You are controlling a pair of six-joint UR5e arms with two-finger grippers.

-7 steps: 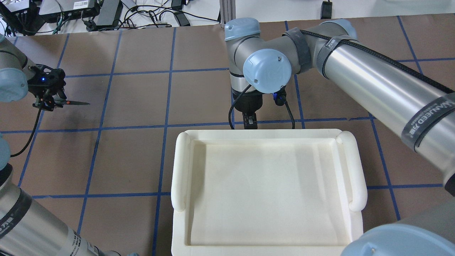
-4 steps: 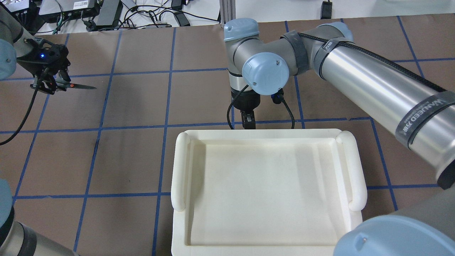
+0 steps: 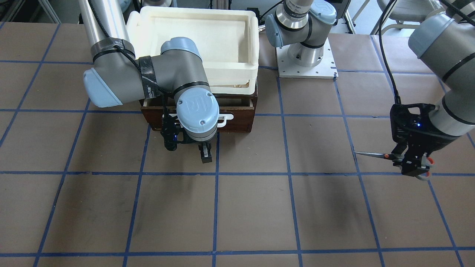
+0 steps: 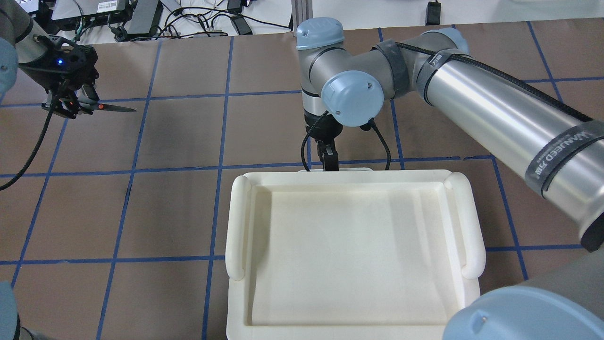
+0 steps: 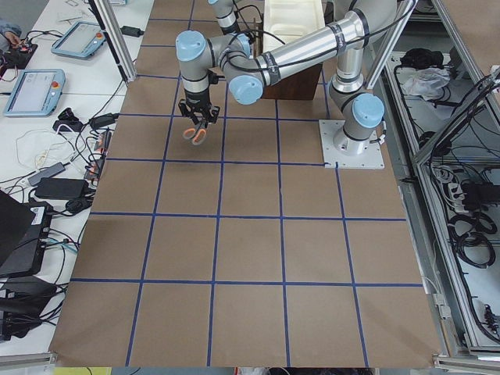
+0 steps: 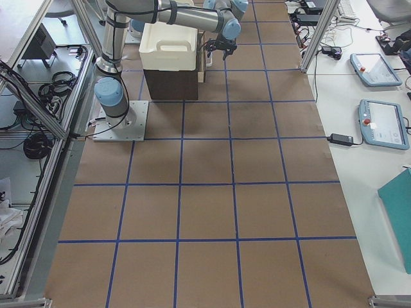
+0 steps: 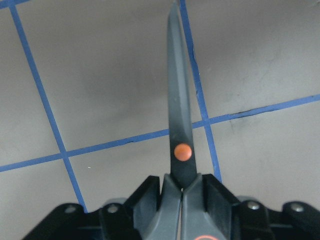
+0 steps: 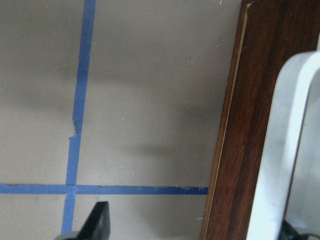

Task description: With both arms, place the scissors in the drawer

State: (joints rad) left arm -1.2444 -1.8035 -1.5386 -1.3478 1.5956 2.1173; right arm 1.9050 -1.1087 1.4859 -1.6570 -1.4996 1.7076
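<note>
My left gripper (image 4: 71, 101) is shut on the handles of the scissors (image 4: 109, 108), held above the table far to the left. Their slim blades (image 3: 371, 154) lie level and point towards the middle; the orange pivot dot (image 7: 183, 151) shows in the left wrist view. The dark-brown drawer (image 3: 237, 111) sits under the foam tray, its white bar handle (image 3: 224, 119) facing outwards. My right gripper (image 3: 205, 154) hangs fingers-down just in front of that handle (image 8: 285, 150), open, with one fingertip (image 8: 97, 222) out over the table. It holds nothing.
A cream-white foam tray (image 4: 238, 222) rests on top of the drawer box (image 6: 170, 83). The brown table carries a grid of blue tape lines (image 4: 222, 132). Cables and electronics (image 4: 141, 16) lie beyond the far edge.
My left gripper has carried the scissors away from the robot and slightly towards the middle. The right gripper has moved outwards, away from the drawer box, and the white handle now peeks out past the tray's edge.
</note>
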